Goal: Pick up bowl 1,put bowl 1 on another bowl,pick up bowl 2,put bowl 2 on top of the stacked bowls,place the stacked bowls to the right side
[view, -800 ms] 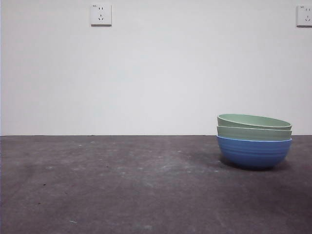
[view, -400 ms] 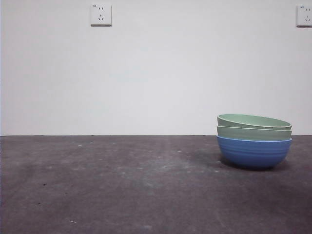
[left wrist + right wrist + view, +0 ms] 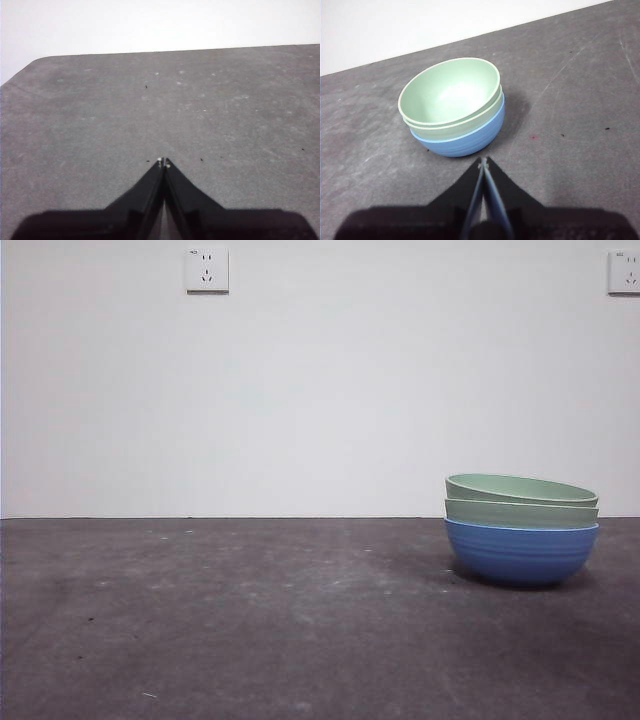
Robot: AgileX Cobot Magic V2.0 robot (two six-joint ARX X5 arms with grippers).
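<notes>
Nothing has moved: both grippers, left (image 3: 163, 162) and right (image 3: 483, 161), shut, only the right one near the stacked bowls (image 3: 521, 529).

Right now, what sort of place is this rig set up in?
Probably a bare test bench in a lab: a scuffed dark grey tabletop, a plain white wall with two power sockets, and only the stacked bowls.

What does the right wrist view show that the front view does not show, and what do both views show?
Only the right wrist view shows the right gripper, its jaws shut, close to the stack but not touching it, and the inside of the top green bowl. Only the front view shows the two wall sockets and the stack from the side. Both show the stacked bowls, two pale green ones nested in the blue bowl, standing on the grey table.
</notes>
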